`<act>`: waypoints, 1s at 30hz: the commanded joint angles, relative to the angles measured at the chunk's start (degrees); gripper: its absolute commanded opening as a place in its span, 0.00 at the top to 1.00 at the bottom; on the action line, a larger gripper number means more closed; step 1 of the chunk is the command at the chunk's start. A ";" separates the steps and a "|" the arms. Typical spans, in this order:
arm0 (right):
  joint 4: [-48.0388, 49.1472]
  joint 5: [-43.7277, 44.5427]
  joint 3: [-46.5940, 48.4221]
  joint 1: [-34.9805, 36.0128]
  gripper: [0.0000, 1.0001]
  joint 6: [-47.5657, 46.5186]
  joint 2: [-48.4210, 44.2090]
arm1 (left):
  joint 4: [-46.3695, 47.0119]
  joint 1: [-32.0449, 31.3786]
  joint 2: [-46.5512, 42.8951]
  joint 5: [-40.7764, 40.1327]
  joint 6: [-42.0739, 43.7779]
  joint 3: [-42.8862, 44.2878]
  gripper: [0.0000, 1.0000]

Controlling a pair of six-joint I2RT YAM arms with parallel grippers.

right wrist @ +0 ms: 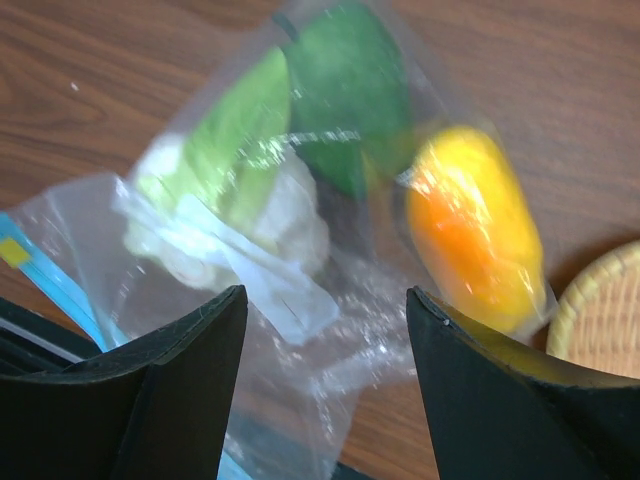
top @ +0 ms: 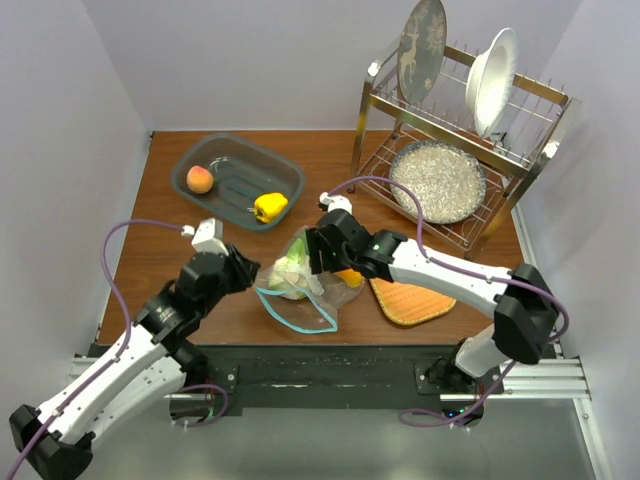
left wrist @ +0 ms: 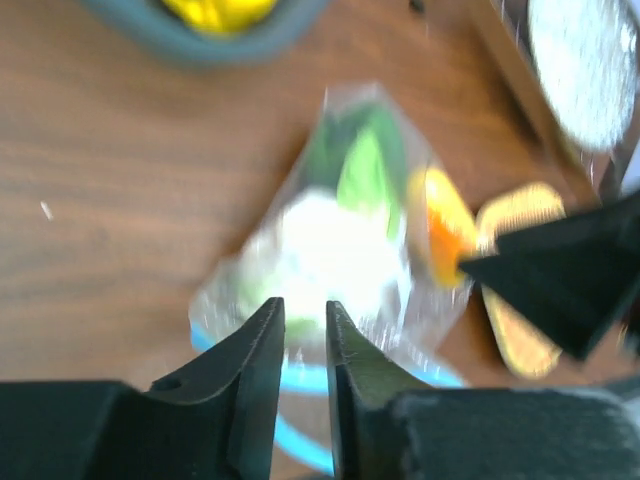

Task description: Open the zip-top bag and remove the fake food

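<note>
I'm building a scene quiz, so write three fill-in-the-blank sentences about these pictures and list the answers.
1. In the gray tub lie the yellow bell pepper and the orange-pink ____.
2. The white cauliflower sits inside the clear ____.
3. The right gripper, above the orange piece, has its jaws ____.
Missing words: peach; zip-top bag; open.

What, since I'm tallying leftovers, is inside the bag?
A cauliflower, a dark green piece and an orange piece show through the bag. Anything beneath them is covered.
</note>
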 commanded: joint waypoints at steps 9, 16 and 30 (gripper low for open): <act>3.09 0.64 14.74 0.01 0.32 -0.01 14.17 | -3.72 -15.12 -6.70 -3.11 -11.77 -6.43 0.81; 2.83 0.11 17.82 0.01 0.33 1.14 19.18 | -0.40 -18.37 -5.38 -2.66 -13.09 -10.73 0.87; 2.38 2.22 8.78 0.71 0.38 2.63 15.33 | 15.71 -22.15 13.33 -9.06 -14.39 -10.30 0.65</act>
